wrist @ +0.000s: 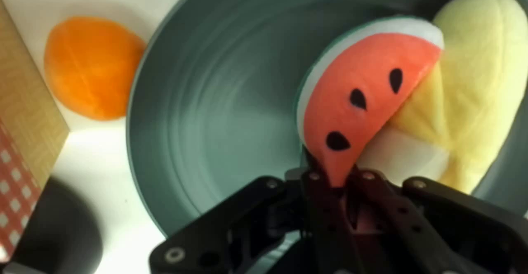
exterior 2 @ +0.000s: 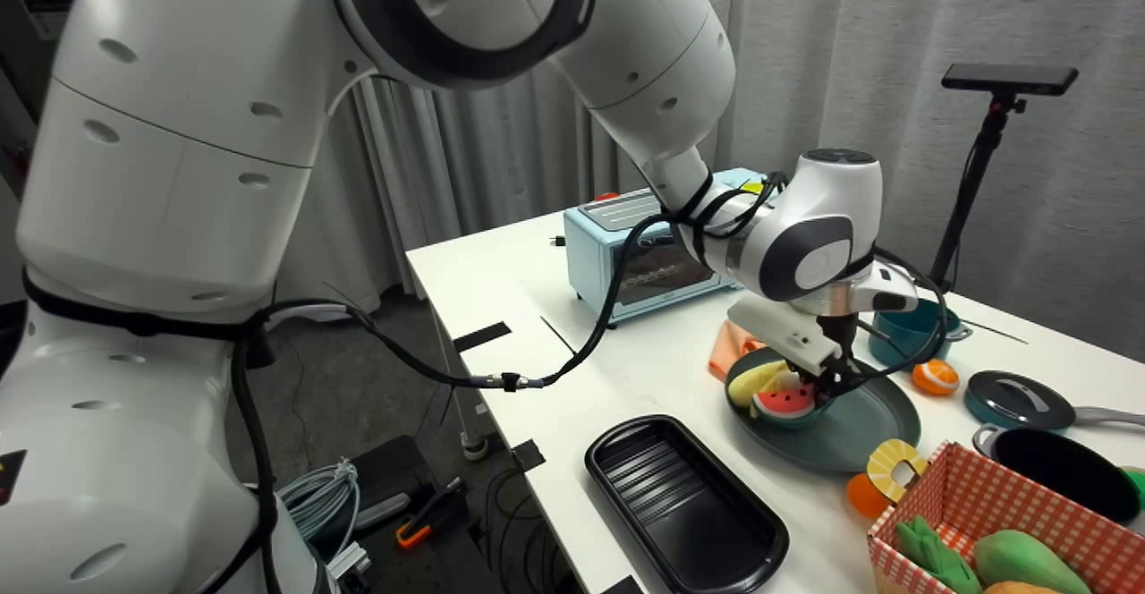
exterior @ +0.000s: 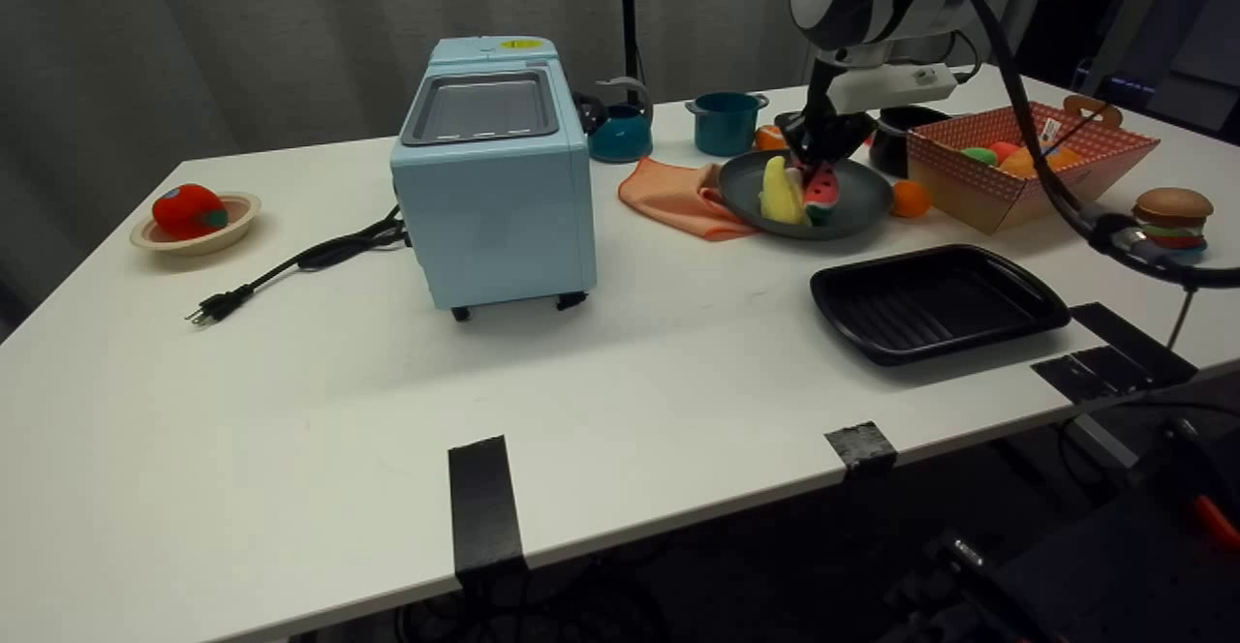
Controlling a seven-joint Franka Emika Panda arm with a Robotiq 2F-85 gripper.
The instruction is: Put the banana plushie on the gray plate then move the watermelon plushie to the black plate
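Observation:
The gray plate (exterior: pixel 865 212) lies behind the black plate (exterior: pixel 935 304) in an exterior view. The banana plushie (wrist: pixel 482 72) rests on the gray plate near its rim, and it also shows in an exterior view (exterior 2: pixel 750 386). The watermelon plushie (wrist: pixel 363 86) is over the gray plate, against the banana's inner side; it also shows in an exterior view (exterior 2: pixel 785 402). My gripper (wrist: pixel 337 179) is shut on the pointed end of the watermelon, with the fingers squeezing it from both sides. The black plate (exterior 2: pixel 687 509) has nothing on it. Whether the watermelon touches the plate is unclear.
An orange fruit toy (wrist: pixel 93 67) and a checkered basket (exterior: pixel 988 188) stand beside the gray plate. An orange cloth (exterior: pixel 678 198) lies at its other side. Teal pots (exterior: pixel 727 125) stand behind. A blue toaster oven (exterior: pixel 499 198) and a burger toy (exterior: pixel 1172 217) are farther off.

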